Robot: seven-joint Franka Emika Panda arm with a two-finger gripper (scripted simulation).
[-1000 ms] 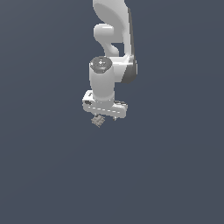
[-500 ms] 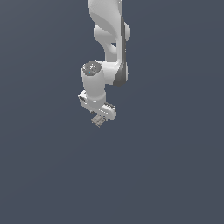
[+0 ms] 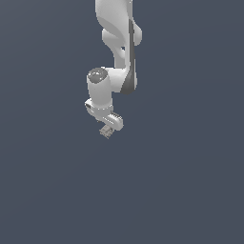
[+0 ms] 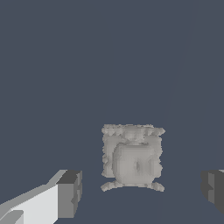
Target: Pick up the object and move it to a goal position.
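The object (image 4: pixel 131 156) is a small grey-beige blocky lump with a rounded bulge on its face. In the wrist view it lies between my two fingers, with a clear gap on each side. My gripper (image 4: pixel 142 190) is open, one dark fingertip (image 4: pixel 70 192) on one side and the other fingertip (image 4: pixel 213 187) at the frame's edge. In the exterior view the white arm hangs down from above, and the object (image 3: pixel 106 132) shows just under the gripper (image 3: pixel 111 124). Whether the lump touches a finger cannot be told there.
A flat, dark blue-grey ground (image 3: pixel 181 190) fills both views. The white arm's upper links (image 3: pixel 119 33) reach down from the top of the exterior view. Nothing else shows.
The arm's upper links swung toward the exterior view's left and the hand turned about its axis. The object stays at nearly the same spot under the gripper.
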